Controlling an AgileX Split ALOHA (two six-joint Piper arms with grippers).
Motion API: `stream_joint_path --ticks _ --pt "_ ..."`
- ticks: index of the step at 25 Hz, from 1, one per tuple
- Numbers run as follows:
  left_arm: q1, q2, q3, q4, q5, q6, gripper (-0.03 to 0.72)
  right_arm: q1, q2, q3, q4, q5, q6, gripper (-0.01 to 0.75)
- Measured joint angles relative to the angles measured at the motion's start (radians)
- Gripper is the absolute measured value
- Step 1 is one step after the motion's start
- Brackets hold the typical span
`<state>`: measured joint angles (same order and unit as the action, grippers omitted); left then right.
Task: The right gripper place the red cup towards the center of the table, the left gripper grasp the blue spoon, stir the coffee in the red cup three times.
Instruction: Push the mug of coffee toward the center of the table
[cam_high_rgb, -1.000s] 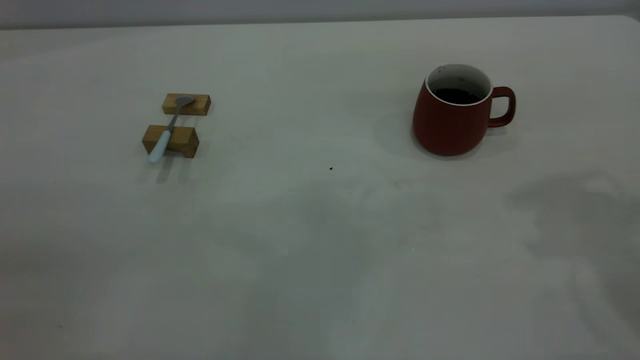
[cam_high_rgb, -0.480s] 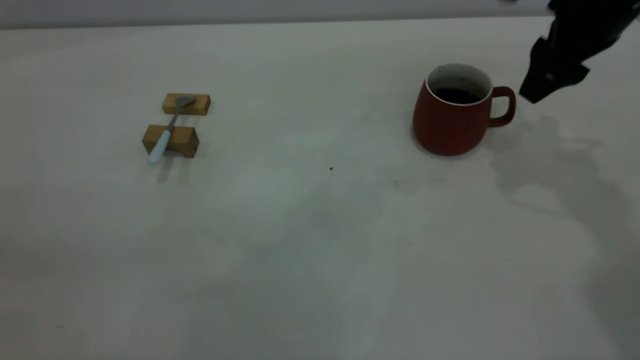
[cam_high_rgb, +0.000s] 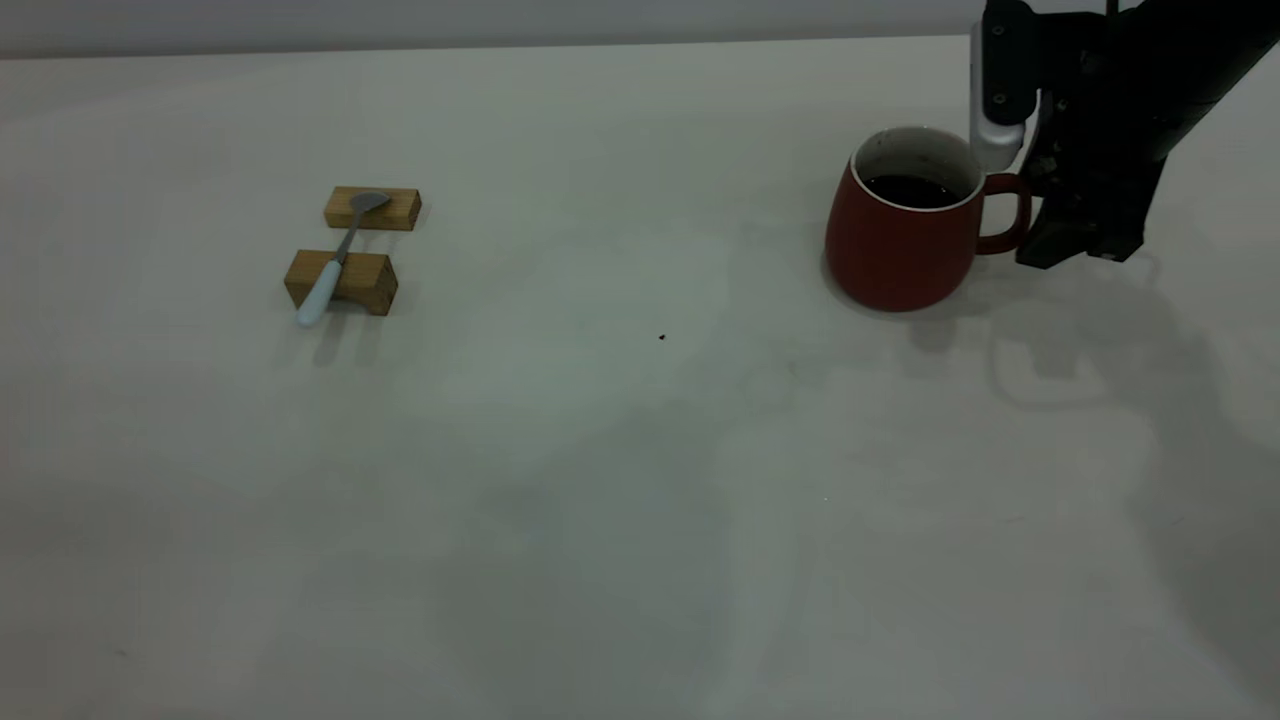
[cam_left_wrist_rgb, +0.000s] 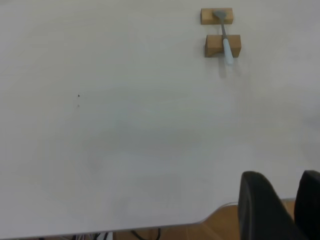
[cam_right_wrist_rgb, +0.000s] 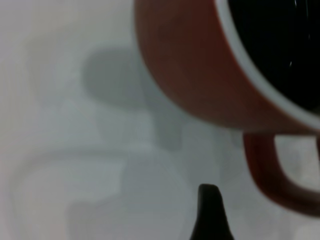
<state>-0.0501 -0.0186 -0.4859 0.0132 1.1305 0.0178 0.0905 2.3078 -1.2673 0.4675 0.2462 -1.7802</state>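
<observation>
The red cup (cam_high_rgb: 900, 245) stands at the right of the table (cam_high_rgb: 640, 480), its handle (cam_high_rgb: 1008, 212) turned toward the right arm, with dark coffee (cam_high_rgb: 912, 190) inside. My right gripper (cam_high_rgb: 1072, 245) hangs low just beside the handle, open. In the right wrist view only one dark finger (cam_right_wrist_rgb: 209, 212) shows, near the handle (cam_right_wrist_rgb: 280, 180) and not touching it. The blue spoon (cam_high_rgb: 338, 258) lies across two wooden blocks at the left. My left gripper (cam_left_wrist_rgb: 286, 197) stays parked off the table's edge, its fingers slightly apart and holding nothing, far from the spoon (cam_left_wrist_rgb: 225, 37).
Two small wooden blocks (cam_high_rgb: 372, 208) (cam_high_rgb: 342, 282) carry the spoon. A tiny dark speck (cam_high_rgb: 662, 337) lies near the table's middle. The tabletop's edge (cam_left_wrist_rgb: 165, 225) and a wooden floor show in the left wrist view.
The right arm came in from the upper right and dropped down beside the cup's handle. Cup and spoon have not moved.
</observation>
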Motion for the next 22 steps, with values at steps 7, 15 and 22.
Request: stream_joint_path --ticks 7,15,22 --pt "0.0 0.0 0.0 0.0 0.0 0.0 0.244 0.023 0.023 -0.003 0.204 -0.057 -0.23 0.578" --pt "0.0 0.0 0.0 0.0 0.0 0.0 0.244 0.13 0.094 -0.094 0.386 -0.039 -0.345 0.578" --pt "0.0 0.0 0.0 0.0 0.0 0.001 0.244 0.237 0.144 -0.2 0.424 0.017 -0.349 0.578"
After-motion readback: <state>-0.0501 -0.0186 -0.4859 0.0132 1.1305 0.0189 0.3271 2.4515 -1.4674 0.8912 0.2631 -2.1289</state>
